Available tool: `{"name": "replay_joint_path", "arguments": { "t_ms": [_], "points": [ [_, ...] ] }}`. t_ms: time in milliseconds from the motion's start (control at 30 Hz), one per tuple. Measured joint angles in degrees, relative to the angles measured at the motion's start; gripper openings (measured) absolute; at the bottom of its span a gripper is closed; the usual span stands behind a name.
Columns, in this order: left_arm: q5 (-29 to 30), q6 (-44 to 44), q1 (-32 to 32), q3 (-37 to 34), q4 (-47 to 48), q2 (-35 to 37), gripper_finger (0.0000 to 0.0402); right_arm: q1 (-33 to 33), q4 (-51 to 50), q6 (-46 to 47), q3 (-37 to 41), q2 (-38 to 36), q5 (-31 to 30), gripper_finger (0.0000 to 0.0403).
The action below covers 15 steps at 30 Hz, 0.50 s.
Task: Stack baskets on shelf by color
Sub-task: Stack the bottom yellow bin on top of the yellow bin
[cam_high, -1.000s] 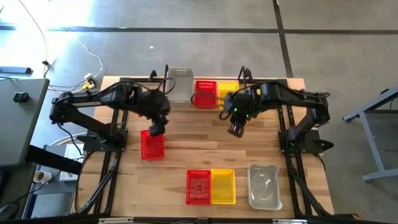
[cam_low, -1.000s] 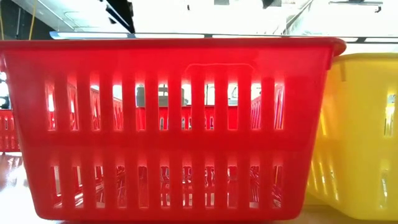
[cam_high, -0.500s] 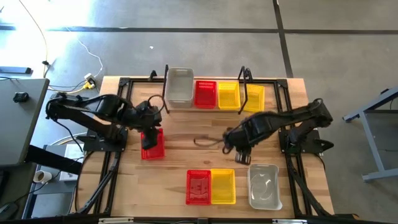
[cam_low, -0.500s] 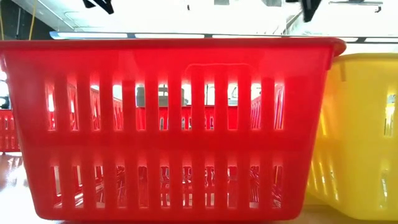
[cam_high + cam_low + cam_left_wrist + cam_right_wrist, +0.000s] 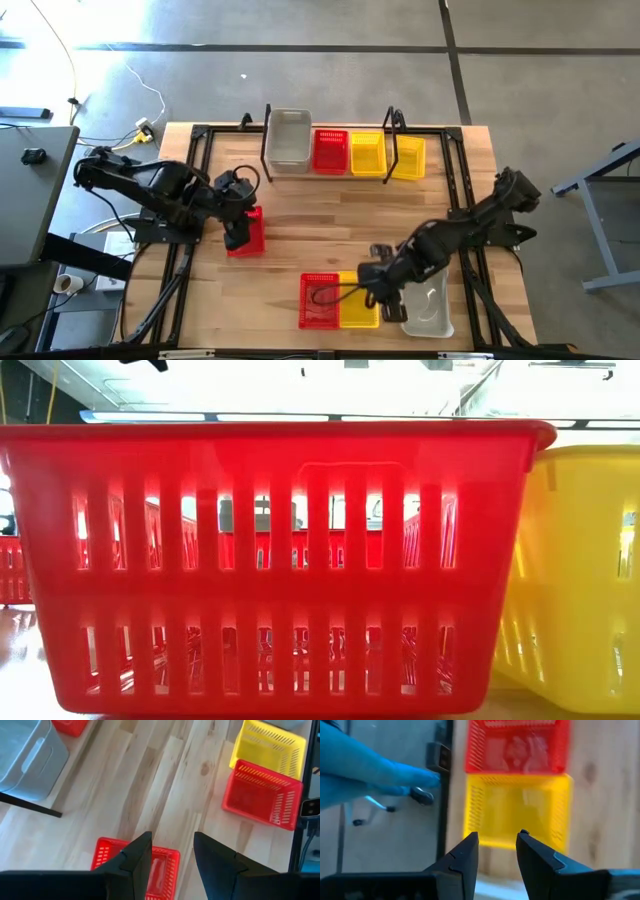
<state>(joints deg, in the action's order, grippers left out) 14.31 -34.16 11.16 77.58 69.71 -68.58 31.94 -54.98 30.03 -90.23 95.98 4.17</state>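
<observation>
Bare tabletop separates shelf from 3 front baskets.

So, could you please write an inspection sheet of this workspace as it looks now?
Surface: wooden table, light planks.
Job's things: shelf holds a clear-grey basket, a red basket and a yellow basket; another yellow one beside its end. Lone red basket at left; front red basket, front yellow basket, front clear basket.
Clutter: nothing seen.
Grippers: left gripper open over the lone red basket; right gripper open over the front yellow basket.
Cables: white cable on the floor.
Surroundings: grey floor.
</observation>
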Motion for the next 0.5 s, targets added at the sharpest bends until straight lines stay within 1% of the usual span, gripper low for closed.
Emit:
{"name": "replay_joint_path", "arguments": {
  "t_ms": [333, 500],
  "points": [
    [-0.11, -1.86, 0.95, 0.0, -0.02, 0.0, 0.0135, 4.94, 24.89, -0.07, 15.54, 0.0, -0.93, 0.0117],
    [-0.14, -3.23, 0.96, 0.0, -0.04, 0.0, 0.0135, 6.36, 38.48, 2.87, 22.7, 0.04, -1.29, 0.0117]
  ]
}}
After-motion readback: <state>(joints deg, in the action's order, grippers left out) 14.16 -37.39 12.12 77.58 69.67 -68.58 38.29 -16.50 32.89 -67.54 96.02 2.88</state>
